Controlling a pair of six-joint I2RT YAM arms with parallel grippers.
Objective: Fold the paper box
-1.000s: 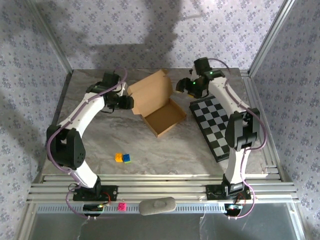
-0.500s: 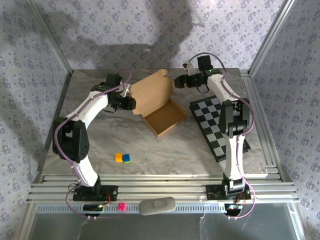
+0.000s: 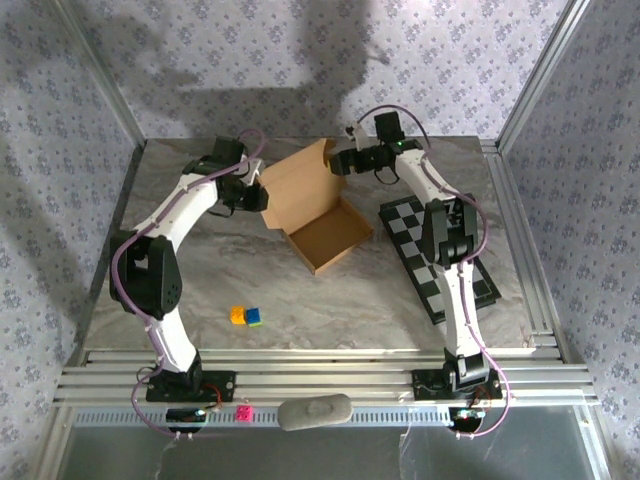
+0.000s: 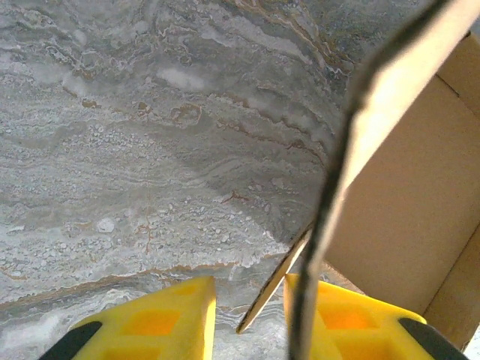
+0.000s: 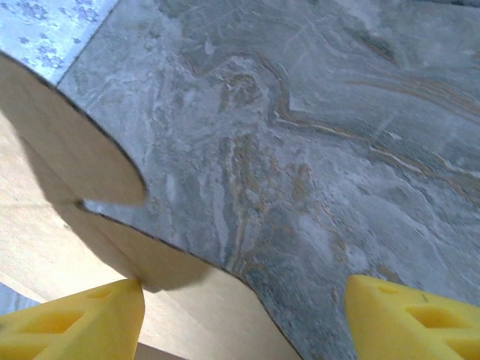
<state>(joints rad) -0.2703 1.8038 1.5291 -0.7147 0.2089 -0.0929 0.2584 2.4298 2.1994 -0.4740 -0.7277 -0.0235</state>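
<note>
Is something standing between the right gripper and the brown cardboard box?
Nothing visible does. The right gripper has its yellow fingers open at the raised flap of the tan cardboard box, with grey marble table beyond.

Marbled grey desk (image 3: 200,290), loaded.
A paper box (image 3: 325,235) is sitting mid-desk, a checkerboard (image 3: 412,238) is lying to its right, and a yellow block (image 3: 237,315) is resting just beside a blue block (image 3: 254,317) nearer the front.
</note>
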